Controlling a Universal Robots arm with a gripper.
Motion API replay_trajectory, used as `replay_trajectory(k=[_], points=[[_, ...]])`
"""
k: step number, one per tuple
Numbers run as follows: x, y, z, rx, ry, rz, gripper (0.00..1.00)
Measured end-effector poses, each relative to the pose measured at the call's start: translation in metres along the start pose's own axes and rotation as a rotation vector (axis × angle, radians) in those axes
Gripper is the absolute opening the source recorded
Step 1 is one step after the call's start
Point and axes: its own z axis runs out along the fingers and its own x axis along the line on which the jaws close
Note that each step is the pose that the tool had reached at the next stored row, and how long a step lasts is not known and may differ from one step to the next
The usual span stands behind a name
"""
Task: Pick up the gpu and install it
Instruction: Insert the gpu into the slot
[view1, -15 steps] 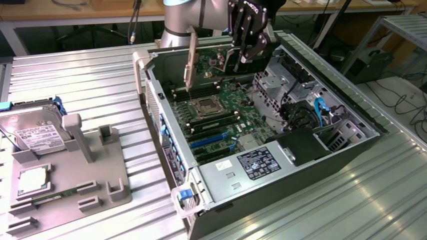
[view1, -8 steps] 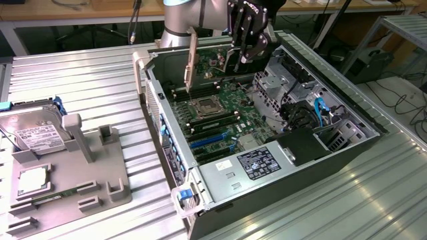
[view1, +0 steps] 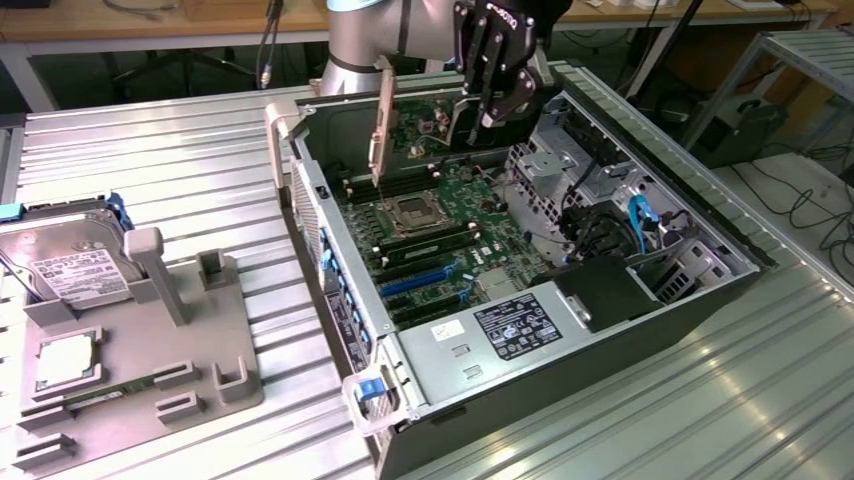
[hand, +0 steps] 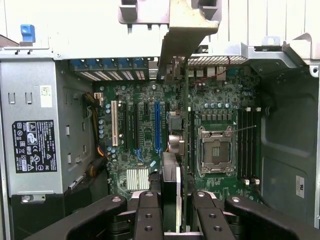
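One card, the gpu (hand: 176, 125), is clamped edge-on between the narrowed fingers (hand: 148, 212) of the end effector (hand: 172, 207), its silver bracket (hand: 181, 37) at the far end. Directly beneath the end effector lies the motherboard (hand: 145, 135) of the open computer case (view1: 727, 235), with the processor socket (hand: 216, 151) just beside the card. Farther off, well apart on the surface (view1: 200, 150), a grey holder (view1: 147, 345) carries a hard drive (view1: 74, 262).

The arm reaches down, its end effector (view1: 497, 100) clamped, fingers (hand: 150, 212) pointing downward.
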Motion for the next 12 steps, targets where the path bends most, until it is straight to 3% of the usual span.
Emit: replay_trajectory(k=[12], points=[[0.0001, -0.0001, 0.003, -0.0005, 0.0, 0.0, 0.27]])
